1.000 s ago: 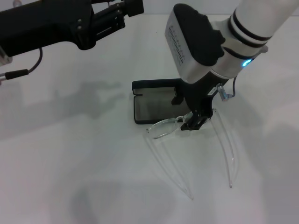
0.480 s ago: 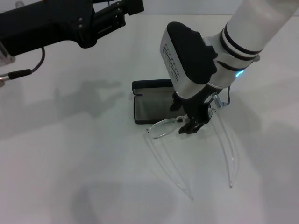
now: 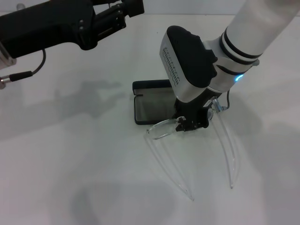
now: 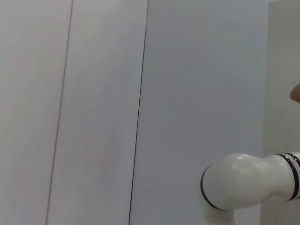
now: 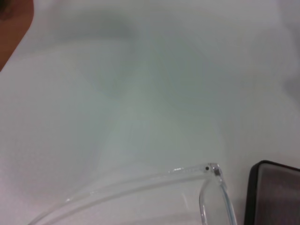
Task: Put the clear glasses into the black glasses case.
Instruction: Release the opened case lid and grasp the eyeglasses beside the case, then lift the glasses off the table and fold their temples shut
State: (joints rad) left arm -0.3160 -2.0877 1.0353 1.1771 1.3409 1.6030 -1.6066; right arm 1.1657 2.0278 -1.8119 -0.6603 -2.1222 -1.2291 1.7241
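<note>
A plain white tabletop (image 3: 70, 154) fills almost the whole head view, matte and evenly lit, with soft grey shadows of my arms lying across its left half and lower middle. In the left wrist view I see only pale wall panels (image 4: 93, 112) split by thin vertical seams, with a white rounded arm joint (image 4: 239, 187) at the lower right of that frame. Near the centre of the head view the black glasses case (image 3: 152, 105) lies open on the table, its grey lining facing up and its dark lid edge toward the top of the frame. Just below it are the clear glasses (image 3: 161, 129), front rim touching or nearly touching the case's near edge, their two long transparent arms spread and reaching toward the bottom of the frame. My right gripper (image 3: 192, 123) is down at the middle of the frame front, its black fingertips closing around the glasses' bridge area, right beside the case. The right wrist view shows one clear frame corner and hinge over white table, with a rounded case corner at the lower right. My left gripper (image 3: 119, 14) hangs raised at the upper left, well apart from the glasses; whether it is released or clenched, I cannot tell.
</note>
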